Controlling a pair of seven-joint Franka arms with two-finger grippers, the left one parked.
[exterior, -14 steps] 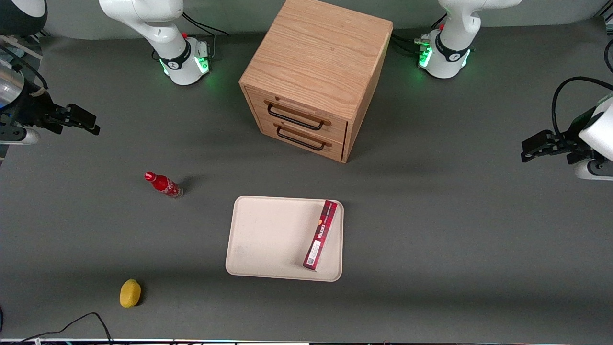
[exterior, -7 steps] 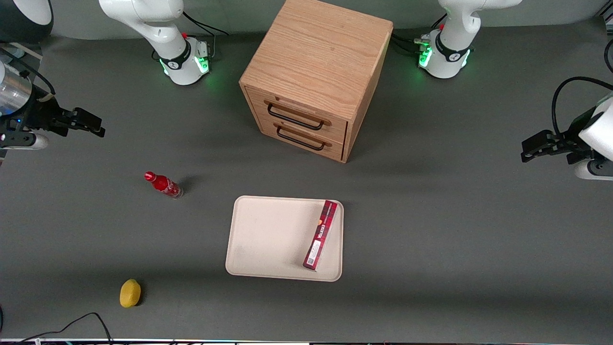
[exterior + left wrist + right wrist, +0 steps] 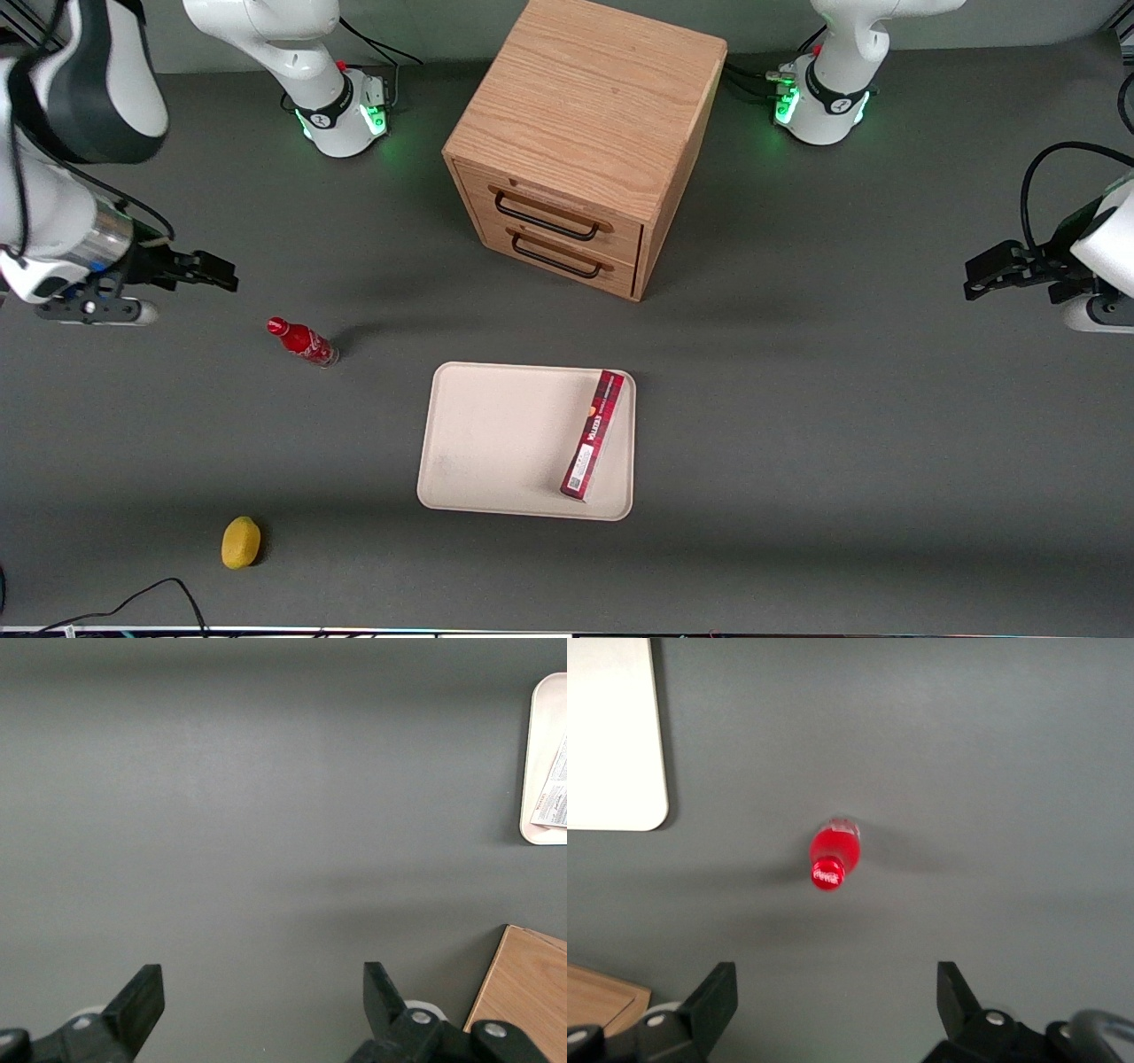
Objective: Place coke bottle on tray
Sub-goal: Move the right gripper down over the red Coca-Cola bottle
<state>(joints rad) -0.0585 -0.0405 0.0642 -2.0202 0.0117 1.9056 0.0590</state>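
Note:
The coke bottle [image 3: 302,341], small and red with a red cap, stands upright on the grey table toward the working arm's end; it also shows in the right wrist view [image 3: 830,853]. The cream tray [image 3: 496,434] lies flat nearer the front camera than the wooden cabinet; one corner of it shows in the right wrist view [image 3: 611,735]. My right gripper [image 3: 223,271] is open and empty, above the table, a short way from the bottle and slightly farther from the front camera. Its fingers [image 3: 718,992] stand wide apart with the bottle ahead of them.
A long flat red box [image 3: 594,434] lies on the tray. A wooden drawer cabinet [image 3: 585,133] stands at the back middle. A yellow lemon-like object [image 3: 240,541] lies near the table's front edge. A black cable [image 3: 133,598] runs there too.
My right gripper has moved toward the bottle and nearer the front camera, and the arm has swung into view. The bottle, tray and box have not moved.

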